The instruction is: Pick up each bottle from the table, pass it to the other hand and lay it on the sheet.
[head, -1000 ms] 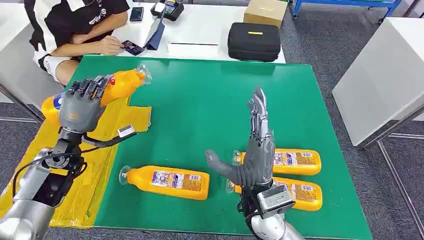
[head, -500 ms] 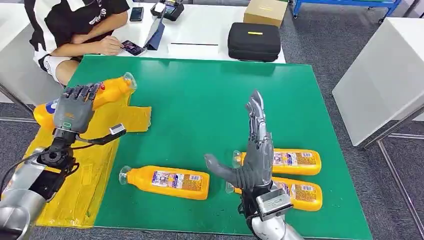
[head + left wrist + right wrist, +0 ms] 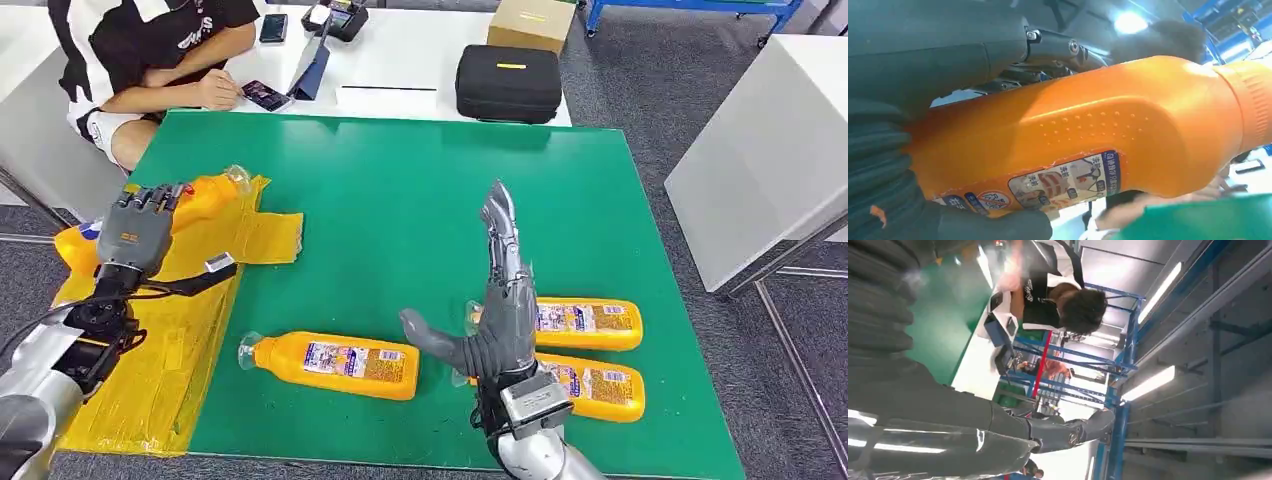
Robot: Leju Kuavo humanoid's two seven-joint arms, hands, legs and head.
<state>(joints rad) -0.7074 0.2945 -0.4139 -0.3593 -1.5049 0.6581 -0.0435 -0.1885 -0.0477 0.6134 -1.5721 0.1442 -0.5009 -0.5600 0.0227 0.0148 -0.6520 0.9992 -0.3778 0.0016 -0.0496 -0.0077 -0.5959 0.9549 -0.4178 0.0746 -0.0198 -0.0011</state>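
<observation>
Bottle (image 3: 200,200), orange plastic with clear cap and printed label: gripped around its body by the left hand (image 3: 135,232) at the far left, low over the yellow sheet (image 3: 190,340) on the green surface (image 3: 400,200); three more bottles (image 3: 335,358) lie on their sides at the near edge, one at centre, two stacked near-and-far at right. Right hand (image 3: 500,310), empty, fingers extended, stands above the right pair. Likely rigid, smooth, moderately heavy if full; best taken around the labelled mid-body, not the tapering neck.
</observation>
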